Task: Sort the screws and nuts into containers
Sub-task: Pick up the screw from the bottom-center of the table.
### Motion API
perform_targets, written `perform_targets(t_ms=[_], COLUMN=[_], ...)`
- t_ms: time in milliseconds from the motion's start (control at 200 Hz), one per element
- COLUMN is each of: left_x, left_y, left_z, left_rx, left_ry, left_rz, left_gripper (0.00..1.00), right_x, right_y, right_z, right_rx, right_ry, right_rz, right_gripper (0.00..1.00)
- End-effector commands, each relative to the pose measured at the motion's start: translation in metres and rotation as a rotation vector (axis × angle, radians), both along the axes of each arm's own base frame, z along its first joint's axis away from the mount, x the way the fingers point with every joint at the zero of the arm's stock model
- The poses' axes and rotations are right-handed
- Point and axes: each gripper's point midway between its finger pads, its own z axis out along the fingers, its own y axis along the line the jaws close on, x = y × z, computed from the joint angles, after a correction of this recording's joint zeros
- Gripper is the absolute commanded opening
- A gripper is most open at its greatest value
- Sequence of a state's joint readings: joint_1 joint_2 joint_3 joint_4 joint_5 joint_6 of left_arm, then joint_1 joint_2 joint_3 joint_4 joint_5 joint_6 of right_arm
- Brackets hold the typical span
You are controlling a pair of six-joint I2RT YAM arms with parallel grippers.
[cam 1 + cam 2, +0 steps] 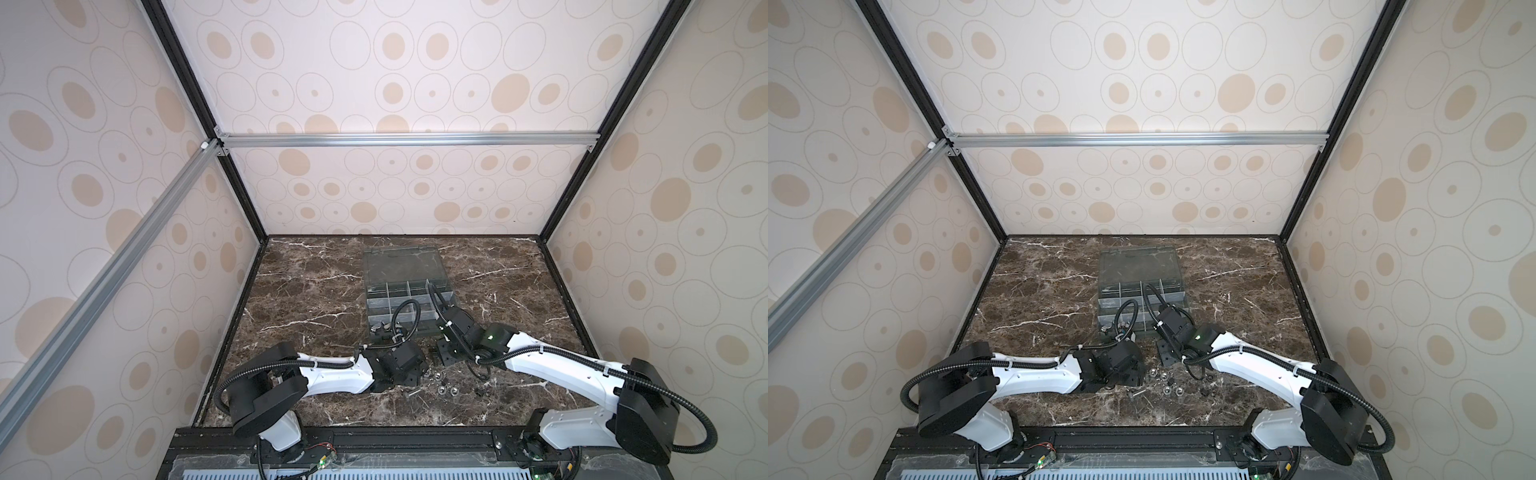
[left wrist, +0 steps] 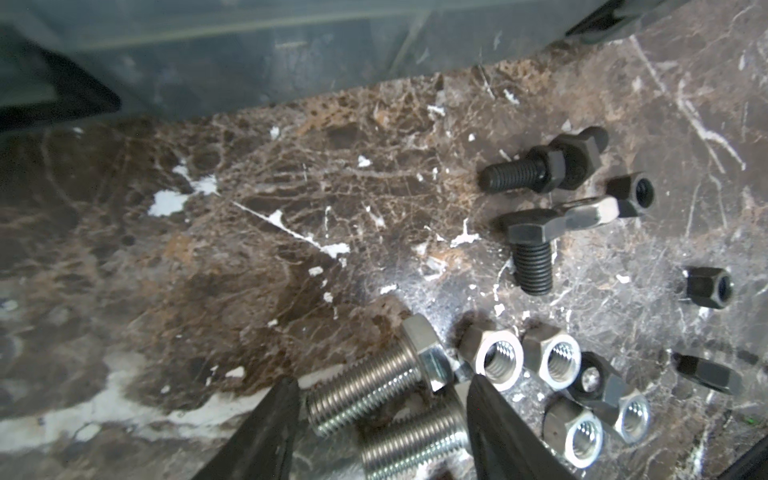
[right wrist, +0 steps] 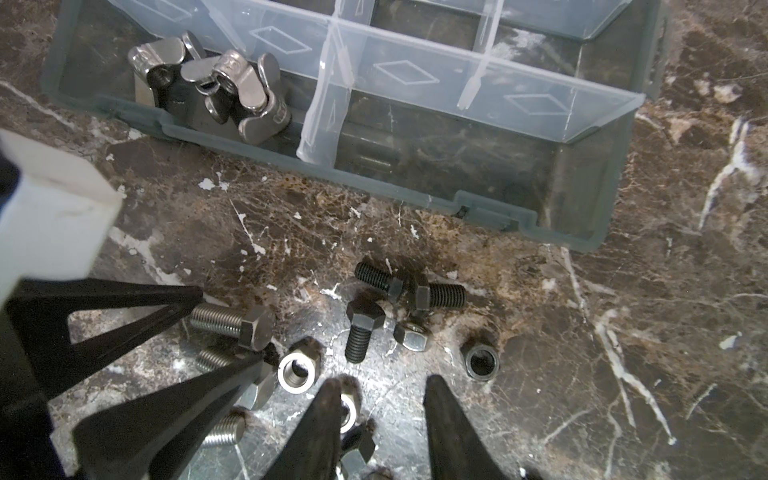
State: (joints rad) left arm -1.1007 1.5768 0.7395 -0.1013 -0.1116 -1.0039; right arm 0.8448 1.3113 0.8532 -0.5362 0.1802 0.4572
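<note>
**Straddling a silver screw (image 3: 232,324), the left hand (image 2: 382,382) hangs over an unsorted pile**

Both arms lean low over the marble table (image 2: 249,208), just in front of the grey organiser box; its containers (image 3: 590,187) stand open, the lid (image 1: 401,266) laid back. The left hand is roughly half open, its fingertips (image 3: 178,297) bracketing the silver screw end to end, touching it or nearly so; whether it is actually pinched, I cannot tell. The right hand (image 3: 383,379) is parted above the table, and holds nothing. Loose screws (image 2: 534,262), black and silver, and nuts (image 2: 498,362) lie clustered on the table between the two hands, just short of the box; only a few wing nuts (image 3: 216,83) sit in a container, at one end of the near row.

A second silver screw (image 2: 415,444) lies between the same fingers; a squeeze could catch both, or flick one away to roll. The hands are so near each other that a reach might knock fingers together or scatter the nuts.

The second screw is cut off at the frame's edge; one nut is half hidden behind a right finger. From above the hardware is mere glints, the left fingers are lost under their own wrist, and the far containers' contents cannot be made out.
</note>
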Motion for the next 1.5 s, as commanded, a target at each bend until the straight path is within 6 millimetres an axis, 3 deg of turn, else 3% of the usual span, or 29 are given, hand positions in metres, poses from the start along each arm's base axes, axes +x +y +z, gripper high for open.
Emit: perform_targets(t_ms=[0,765,915,1070,1250,1495], left_x=[-0.003,0.011,0.013,0.014,0.023,0.056], left_y=[0.002,-0.002,0.000,0.002,-0.003,-0.001], left_z=[-0.004,-0.012,-0.012,-0.009,0.016,0.070], left_rx=[0.043,0.135,0.149,0.155,0.137,0.081], left_ry=[0.011,-0.040,-0.049,-0.060,-0.112,-0.211], left_rz=[0.023,0.023,0.024,0.019,0.008,0.028], left_gripper=[0.65,0.60,0.53,0.52,0.50,0.50], right_x=[-0.001,-0.002,-0.001,0.000,0.004,0.005], right_y=[-0.004,-0.009,-0.010,-0.014,-0.024,-0.042], right_z=[-0.001,-0.005,-0.004,0.001,0.014,0.029], right_rx=[-0.004,-0.007,-0.005,0.008,0.022,0.034], right_ry=[-0.002,0.007,0.004,-0.008,-0.037,-0.069], right_rz=[0.000,-0.011,-0.016,-0.030,-0.061,-0.105], right_gripper=[0.37,0.37,0.37,0.37,0.37,0.37])
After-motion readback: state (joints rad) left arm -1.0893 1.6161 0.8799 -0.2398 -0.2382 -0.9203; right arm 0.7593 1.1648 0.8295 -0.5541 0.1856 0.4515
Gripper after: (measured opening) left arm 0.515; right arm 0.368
